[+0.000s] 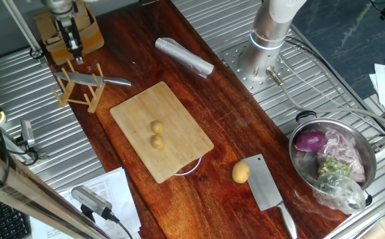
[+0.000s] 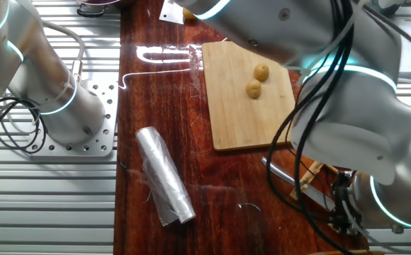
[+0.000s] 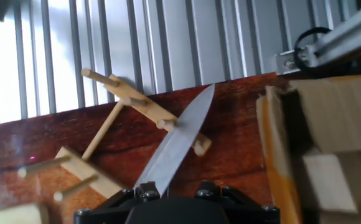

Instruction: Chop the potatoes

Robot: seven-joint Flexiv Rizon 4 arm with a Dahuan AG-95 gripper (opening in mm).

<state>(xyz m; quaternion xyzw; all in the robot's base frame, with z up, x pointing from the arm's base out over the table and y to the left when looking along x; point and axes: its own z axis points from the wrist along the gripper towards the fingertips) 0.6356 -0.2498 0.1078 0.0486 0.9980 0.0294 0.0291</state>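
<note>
Two potatoes [image 1: 156,134] lie touching each other near the middle of the cutting board [image 1: 139,109] in one fixed view. At about 10 o'clock from the board a knife [image 1: 94,81] rests across a wooden rack [image 1: 77,90], and the gripper [image 1: 75,53] hangs just above the knife's handle end; its fingers are partly apart. A cleaver [image 1: 267,188] lies at 4 o'clock, with a larger potato [image 1: 241,172] just beside its blade.

From the other fixed view, the potatoes [image 2: 257,80] sit on the board [image 2: 234,113], with a foil roll [image 2: 164,176] at 7 o'clock.

Looking along the hand, the knife blade [image 3: 177,142] points toward 1 o'clock across the rack [image 3: 140,102], its handle hidden under the hand.
</note>
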